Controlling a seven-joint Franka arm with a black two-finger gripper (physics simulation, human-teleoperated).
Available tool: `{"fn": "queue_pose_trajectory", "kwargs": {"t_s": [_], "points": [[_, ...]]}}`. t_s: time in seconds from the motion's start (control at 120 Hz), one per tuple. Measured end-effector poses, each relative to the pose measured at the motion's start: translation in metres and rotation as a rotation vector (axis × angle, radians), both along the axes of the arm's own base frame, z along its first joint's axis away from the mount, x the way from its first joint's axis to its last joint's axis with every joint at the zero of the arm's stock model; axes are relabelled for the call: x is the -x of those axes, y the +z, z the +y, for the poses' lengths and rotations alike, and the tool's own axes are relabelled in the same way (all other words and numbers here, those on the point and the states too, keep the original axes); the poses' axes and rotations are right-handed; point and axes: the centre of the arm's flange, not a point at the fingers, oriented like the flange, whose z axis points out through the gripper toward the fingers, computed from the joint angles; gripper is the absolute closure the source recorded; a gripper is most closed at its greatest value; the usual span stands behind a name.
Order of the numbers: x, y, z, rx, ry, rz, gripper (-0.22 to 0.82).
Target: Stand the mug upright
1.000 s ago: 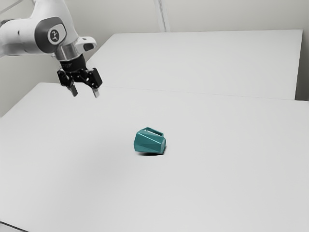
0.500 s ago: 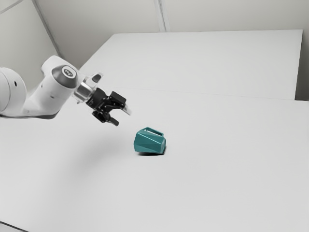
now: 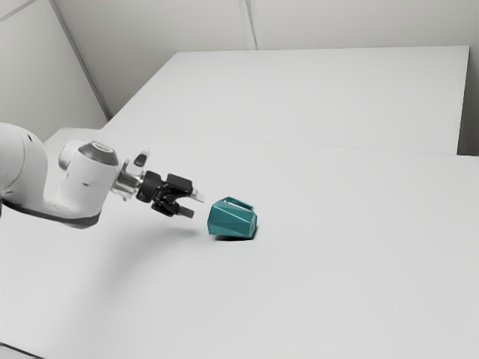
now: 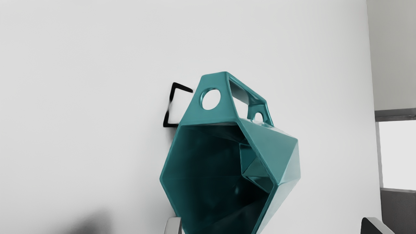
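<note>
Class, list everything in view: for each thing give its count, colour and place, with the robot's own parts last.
Mug: one, teal, lying on its side on the table, mouth toward the gripper
Table: one, white, under the mug
Flat surface: one, white, beyond the table
Angular outline: one, black, beside the mug, nature unclear
Thin line: one, dark, exterior view's lower left corner
Walls: at least two, pale grey, background
Arm: one, white and grey, exterior view's left
Gripper: one, black, open, near the mug

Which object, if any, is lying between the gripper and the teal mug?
No object: the exterior view shows a short, bare stretch of table between the open gripper and the mug.
</note>
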Motion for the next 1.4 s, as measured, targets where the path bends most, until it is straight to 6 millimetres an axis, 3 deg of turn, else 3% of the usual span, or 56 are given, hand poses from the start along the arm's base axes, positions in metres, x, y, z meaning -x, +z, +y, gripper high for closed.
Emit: {"fn": "queue_pose_trajectory", "kwargs": {"t_s": [0.167, 0.5, 0.7, 1.133, 1.225, 1.4], "points": [[-0.002, -0.002, 0.0, 0.061, 0.004, -0.1, 0.0], [0.012, -0.024, -0.025, 0.077, -0.109, -0.187, 0.0], [0.007, -0.02, -0.035, 0.062, -0.162, -0.251, 0.0], [-0.003, -0.033, -0.053, 0.03, -0.218, -0.3, 0.01], [-0.004, -0.034, -0.053, 0.025, -0.219, -0.307, 0.1], [-0.005, -0.034, -0.053, 0.016, -0.219, -0.312, 0.45]]}}
